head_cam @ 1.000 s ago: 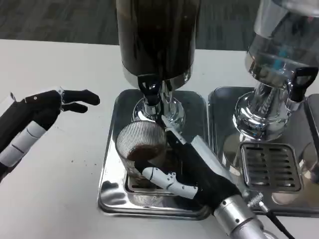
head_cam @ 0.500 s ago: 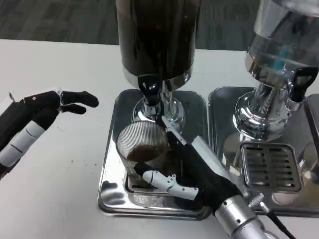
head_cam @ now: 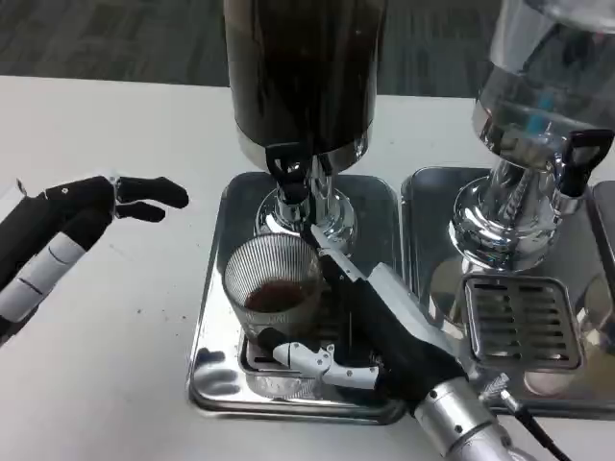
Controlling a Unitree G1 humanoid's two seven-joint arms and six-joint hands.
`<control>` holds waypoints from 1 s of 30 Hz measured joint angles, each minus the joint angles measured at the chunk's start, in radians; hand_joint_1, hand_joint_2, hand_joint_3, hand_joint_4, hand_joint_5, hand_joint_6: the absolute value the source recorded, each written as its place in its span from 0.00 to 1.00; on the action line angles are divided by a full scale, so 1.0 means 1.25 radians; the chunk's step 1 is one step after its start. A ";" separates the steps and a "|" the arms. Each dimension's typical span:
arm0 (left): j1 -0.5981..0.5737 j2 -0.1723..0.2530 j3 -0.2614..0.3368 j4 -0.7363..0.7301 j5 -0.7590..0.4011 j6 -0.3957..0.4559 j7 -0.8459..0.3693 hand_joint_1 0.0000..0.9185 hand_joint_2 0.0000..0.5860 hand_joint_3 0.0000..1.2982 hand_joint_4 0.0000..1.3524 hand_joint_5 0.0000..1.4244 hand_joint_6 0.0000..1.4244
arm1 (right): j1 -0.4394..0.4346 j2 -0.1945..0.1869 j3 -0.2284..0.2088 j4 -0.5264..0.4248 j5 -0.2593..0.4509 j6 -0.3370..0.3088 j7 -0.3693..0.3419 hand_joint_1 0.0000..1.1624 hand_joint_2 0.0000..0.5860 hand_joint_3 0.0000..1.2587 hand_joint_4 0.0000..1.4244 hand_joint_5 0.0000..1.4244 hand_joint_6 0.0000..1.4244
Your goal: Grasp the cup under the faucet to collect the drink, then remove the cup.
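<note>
- The cup (head_cam: 273, 291), a ribbed clear glass, stands at the centre of the frame on the left drip tray (head_cam: 216, 317), directly below the black faucet (head_cam: 288, 173) of the dark drink dispenser (head_cam: 303, 67).
- The right hand (head_cam: 380, 331) is open around the cup from the right: one finger lies along its far side, the thumb crosses in front of its base, but it does not grip the cup yet.
- The left hand (head_cam: 91, 206) hovers over the desk (head_cam: 106, 355) at the left of the frame, holding nothing; its fingers are stretched out and held apart.
- Risk: the ribbed glass looks slippery, and the thumb sits low on it. Lifted fast, the cup could tilt and spill onto the tray.
- Risk: the rim sits close under the faucet, so a straight upward pull would probably knock against it; drawing the cup toward the bottom of the frame first seems safer.
- Contents: the cup holds a shallow pool of dark drink, well below the rim. The dispenser tank above is dark, seemingly full of the same liquid.
- A second dispenser (head_cam: 538, 106) at the upper right has a clear tank and its own tray (head_cam: 524, 331) with a grille.
</note>
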 measured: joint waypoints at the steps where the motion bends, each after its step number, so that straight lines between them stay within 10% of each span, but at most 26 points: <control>1: 0.000 0.000 0.000 0.000 0.000 0.001 0.000 0.00 0.28 0.35 0.27 0.18 0.25 | 0.003 0.002 0.000 -0.002 0.000 0.001 -0.001 0.51 0.34 0.00 0.00 0.00 0.05; 30: 0.008 0.011 -0.001 0.000 0.031 0.001 0.010 0.00 0.31 0.39 0.29 0.19 0.26 | 0.029 0.041 0.048 -0.009 -0.105 0.022 -0.157 0.48 0.36 0.05 0.12 0.25 0.44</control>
